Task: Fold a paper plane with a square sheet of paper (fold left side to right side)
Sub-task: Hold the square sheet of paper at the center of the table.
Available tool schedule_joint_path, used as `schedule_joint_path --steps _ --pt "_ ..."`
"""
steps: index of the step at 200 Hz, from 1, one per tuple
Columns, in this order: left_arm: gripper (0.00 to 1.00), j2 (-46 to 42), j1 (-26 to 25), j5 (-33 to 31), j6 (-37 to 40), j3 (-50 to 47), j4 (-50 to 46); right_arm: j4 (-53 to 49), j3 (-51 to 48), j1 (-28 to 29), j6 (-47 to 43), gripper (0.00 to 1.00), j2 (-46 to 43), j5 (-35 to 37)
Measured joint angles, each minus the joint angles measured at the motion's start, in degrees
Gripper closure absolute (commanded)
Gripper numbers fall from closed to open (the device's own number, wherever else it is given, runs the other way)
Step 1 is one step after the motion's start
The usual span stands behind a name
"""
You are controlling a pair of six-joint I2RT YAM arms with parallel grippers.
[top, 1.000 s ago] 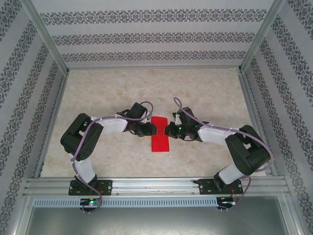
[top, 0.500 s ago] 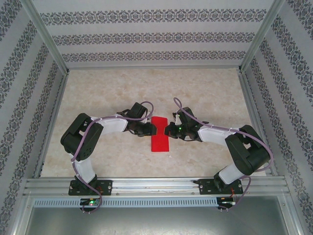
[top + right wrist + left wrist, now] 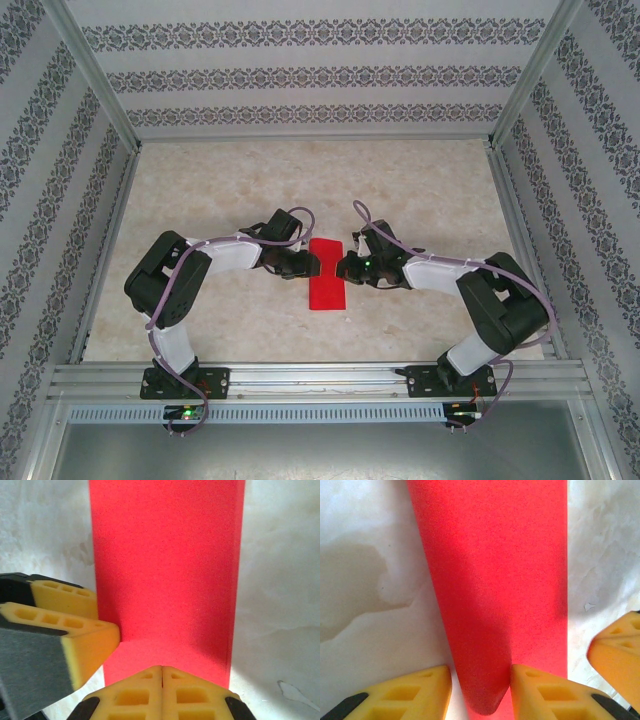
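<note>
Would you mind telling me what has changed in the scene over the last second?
Nothing visibly changed. The paper lies flat in the same spot. The left hand remains at its left edge with jaws apart, and the right hand remains shut at its right edge.
</note>
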Motion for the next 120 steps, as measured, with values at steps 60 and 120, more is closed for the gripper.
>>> schedule_joint_path --steps 60,120 --pt "0.63 0.11 0.00 -0.02 -0.02 0.22 -0.26 0.00 0.96 0.11 0.00 1.00 4.17 -0.15" --pt "0.63 0.15 0.00 -0.11 0.00 0.31 -0.44 -0.07 0.96 0.11 0.00 1.00 4.87 -0.13"
